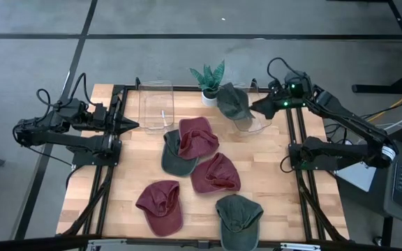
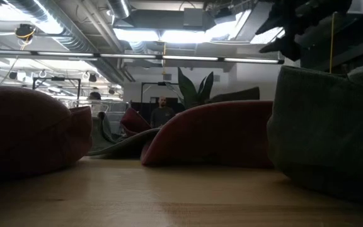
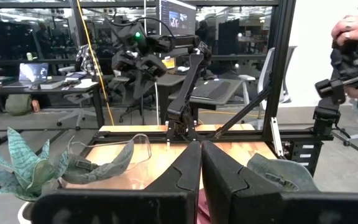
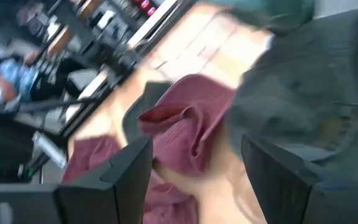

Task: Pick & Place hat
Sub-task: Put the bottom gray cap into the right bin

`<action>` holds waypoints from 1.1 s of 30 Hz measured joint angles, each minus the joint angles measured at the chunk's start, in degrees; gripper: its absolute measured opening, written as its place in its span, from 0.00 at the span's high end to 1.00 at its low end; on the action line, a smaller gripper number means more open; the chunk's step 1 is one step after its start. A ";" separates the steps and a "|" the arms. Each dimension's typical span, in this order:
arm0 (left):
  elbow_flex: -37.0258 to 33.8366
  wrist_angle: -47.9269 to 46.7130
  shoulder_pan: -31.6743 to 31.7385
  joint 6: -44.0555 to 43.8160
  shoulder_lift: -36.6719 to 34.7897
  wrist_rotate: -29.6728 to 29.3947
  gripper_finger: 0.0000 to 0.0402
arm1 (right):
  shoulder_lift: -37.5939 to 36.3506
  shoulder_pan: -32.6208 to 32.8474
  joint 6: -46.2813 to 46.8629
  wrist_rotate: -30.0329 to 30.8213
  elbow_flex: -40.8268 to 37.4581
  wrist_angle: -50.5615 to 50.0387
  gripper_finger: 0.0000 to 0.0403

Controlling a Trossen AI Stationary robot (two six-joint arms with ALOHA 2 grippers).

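Hats lie scattered over the wooden table, and the potted plant at its far edge serves as the marker for the rest. Well to the left of the plant, the left gripper waits at the table's left side beside a clear container, its fingers pressed together. Nearer the front edge than the plant and left of it, a red hat sits alone. More or less straight in front of the plant, a second red hat overlaps a dark green hat, with a third red hat and another green hat closer to the front edge. Just right of the plant, a green hat rests on the rim of a second clear container. Right of that hat, the right gripper hovers with fingers spread wide, holding nothing.
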 joint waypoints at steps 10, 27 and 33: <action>0.00 -0.01 0.00 0.01 -0.01 0.02 0.98 | 0.25 15.17 -11.13 8.36 0.00 0.02 0.39; 0.00 -0.01 0.01 0.00 0.00 0.02 0.97 | 8.75 35.61 1.56 12.02 0.00 -1.12 0.39; 0.00 -0.01 0.00 -0.01 0.00 0.00 0.97 | 11.69 41.74 5.08 11.98 0.00 -1.07 0.39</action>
